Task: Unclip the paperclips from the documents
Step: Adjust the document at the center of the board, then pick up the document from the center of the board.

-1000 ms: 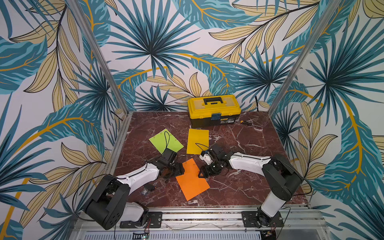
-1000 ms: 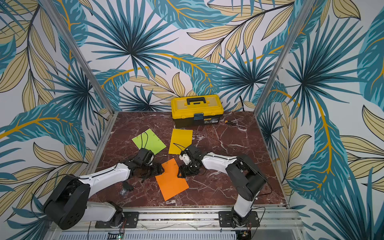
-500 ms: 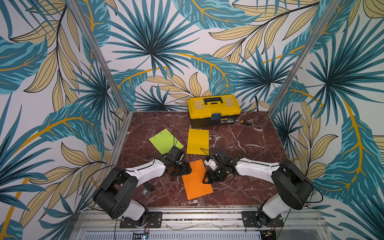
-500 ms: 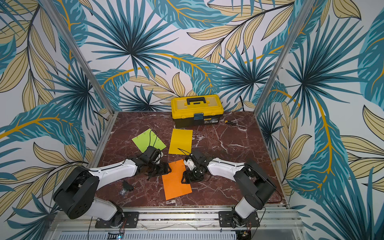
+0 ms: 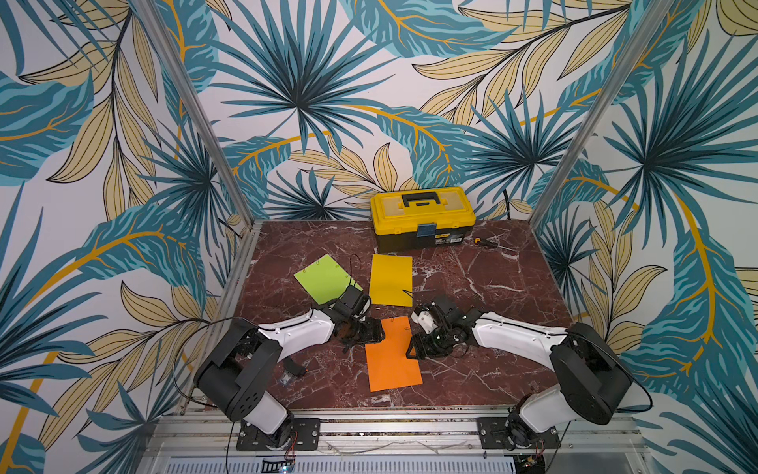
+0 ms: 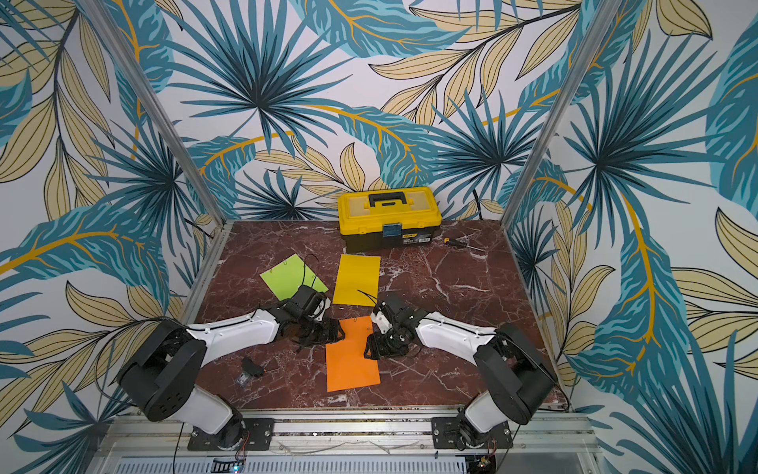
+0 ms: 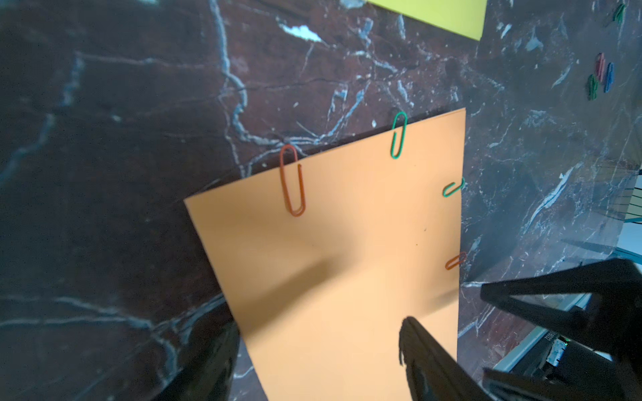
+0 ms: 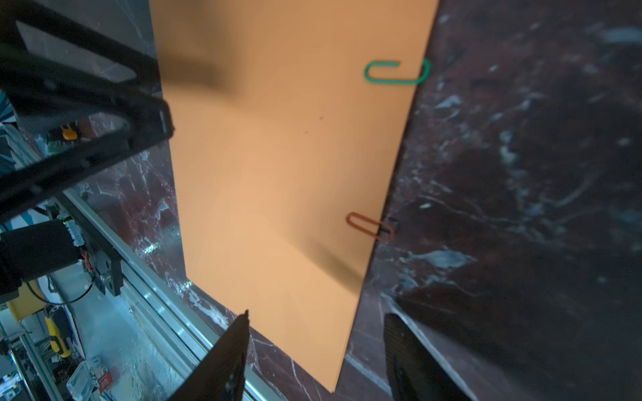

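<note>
Counting four paperclips on the orange sheet point(image 7: 347, 277): a long red paperclip point(image 7: 291, 180) and a green paperclip point(image 7: 398, 135) over one edge, a smaller green paperclip point(image 7: 452, 188) and a smaller red paperclip point(image 7: 455, 260) over the adjoining edge. Lies near the front middle of the table point(image 5: 492, 287), just in front of the yellow sheet point(image 5: 391, 280) and the lime green sheet point(image 5: 324, 279), the latter seemingly with clips of its own. Flanked closely by the left hand point(image 5: 369, 332) and the right hand point(image 5: 414, 351), each spread wide over a side of the sheet and pinching nothing. Further off, a few loose clips point(image 7: 602, 74) lying free on the marble.

Likely ways to go wrong from here:
- dragging the whole sheet along with a clip, unless pinned down first
- closing on paper together with wire, and so creasing or tearing the edge
- slipping off wire so thin and so close against the paper
- knocking hand against hand, given how near they are
</note>
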You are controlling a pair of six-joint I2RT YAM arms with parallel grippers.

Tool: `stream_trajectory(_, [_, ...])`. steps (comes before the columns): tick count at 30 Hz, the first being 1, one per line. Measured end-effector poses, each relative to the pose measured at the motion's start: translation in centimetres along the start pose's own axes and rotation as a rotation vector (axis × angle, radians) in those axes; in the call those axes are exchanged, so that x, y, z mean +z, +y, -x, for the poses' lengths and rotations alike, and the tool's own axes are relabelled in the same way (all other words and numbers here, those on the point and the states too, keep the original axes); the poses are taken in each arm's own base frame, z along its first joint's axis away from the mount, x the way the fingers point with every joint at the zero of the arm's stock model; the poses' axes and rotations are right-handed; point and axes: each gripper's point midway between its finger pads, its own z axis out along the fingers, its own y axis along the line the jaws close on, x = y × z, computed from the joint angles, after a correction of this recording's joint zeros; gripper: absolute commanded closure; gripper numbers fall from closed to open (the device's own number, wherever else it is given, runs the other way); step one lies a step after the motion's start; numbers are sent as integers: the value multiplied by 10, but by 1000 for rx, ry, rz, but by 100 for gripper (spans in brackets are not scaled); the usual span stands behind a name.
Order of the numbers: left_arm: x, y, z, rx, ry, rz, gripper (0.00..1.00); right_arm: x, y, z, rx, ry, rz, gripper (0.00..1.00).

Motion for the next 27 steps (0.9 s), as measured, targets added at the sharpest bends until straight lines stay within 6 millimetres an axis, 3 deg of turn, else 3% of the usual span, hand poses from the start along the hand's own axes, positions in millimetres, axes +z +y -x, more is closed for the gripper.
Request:
stream_trajectory(6, [-5, 13, 1, -7, -5, 53, 30, -10, -10, 34, 48, -61, -28, 38])
stream_trajectory(12, [-9, 18, 7, -14, -13, 80, 35, -2, -9, 59, 65, -68, -36, 39])
stream_trajectory(18, [-6, 12, 16, -8, -14, 76, 37, 14, -18, 53, 101, -17, -53, 39])
stream_trajectory(27, [5, 8, 16, -2, 9, 72, 42, 16, -12, 54, 119, -22, -16, 39])
